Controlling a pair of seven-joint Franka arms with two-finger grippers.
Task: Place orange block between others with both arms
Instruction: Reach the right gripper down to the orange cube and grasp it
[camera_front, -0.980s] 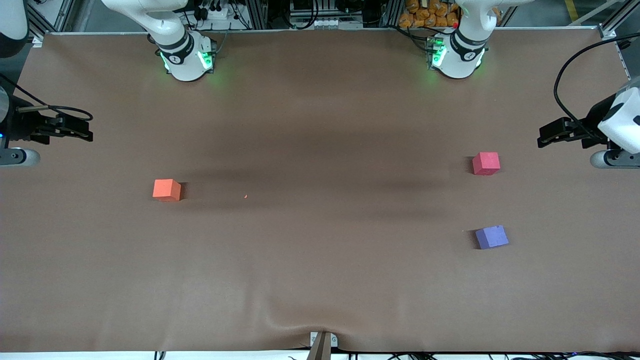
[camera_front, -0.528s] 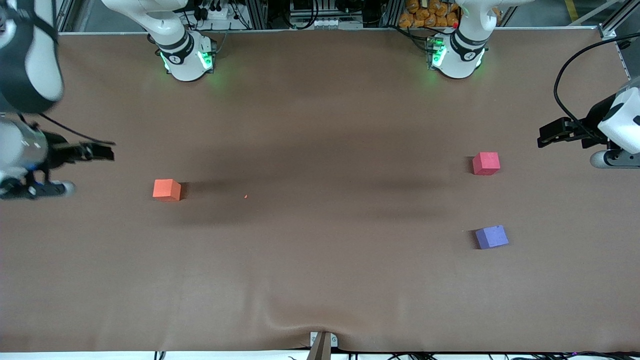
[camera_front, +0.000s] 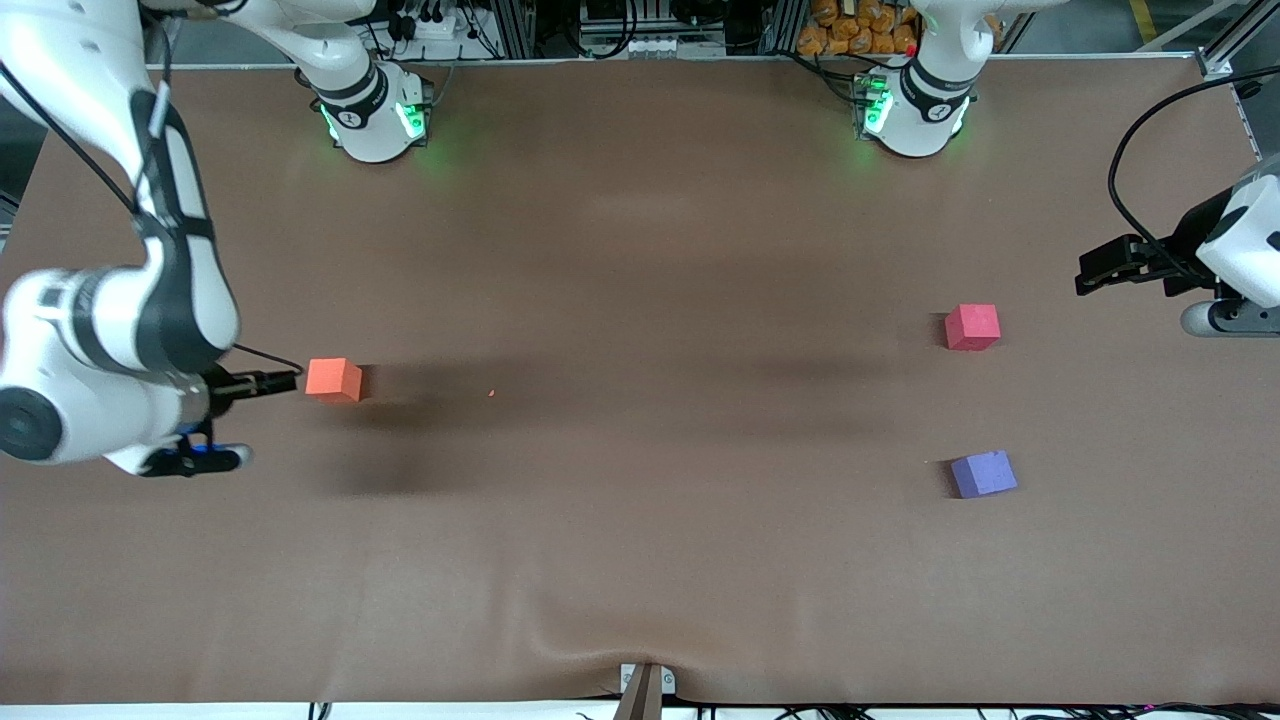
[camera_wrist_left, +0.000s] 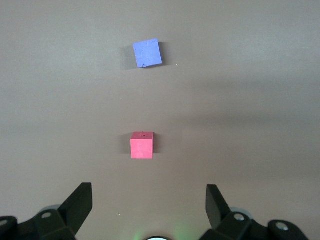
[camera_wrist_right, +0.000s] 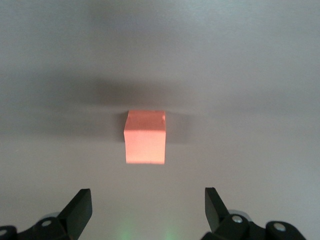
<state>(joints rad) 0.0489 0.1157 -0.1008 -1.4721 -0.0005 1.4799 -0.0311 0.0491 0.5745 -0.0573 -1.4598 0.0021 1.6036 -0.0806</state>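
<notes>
The orange block (camera_front: 333, 379) (camera_wrist_right: 145, 137) rests on the brown table toward the right arm's end. My right gripper (camera_front: 284, 380) (camera_wrist_right: 147, 200) is open well above it, fingers pointing at the block and apart from it, with nothing between them. The pinkish-red cube (camera_front: 972, 327) (camera_wrist_left: 142, 145) and the purple cube (camera_front: 984, 474) (camera_wrist_left: 147, 53) lie toward the left arm's end, the purple one nearer the front camera, with a gap between them. My left gripper (camera_front: 1095, 272) (camera_wrist_left: 149, 197) waits open and empty at that end, apart from the pinkish-red cube.
A tiny orange speck (camera_front: 491, 393) lies on the table cover (camera_front: 640, 300) near the middle. The cover wrinkles by a small bracket (camera_front: 645, 685) at the front edge. The two arm bases (camera_front: 375, 115) (camera_front: 915, 110) stand along the back edge.
The right arm has come down, bringing its open gripper closer to the orange block. The left arm and all three cubes have not moved.
</notes>
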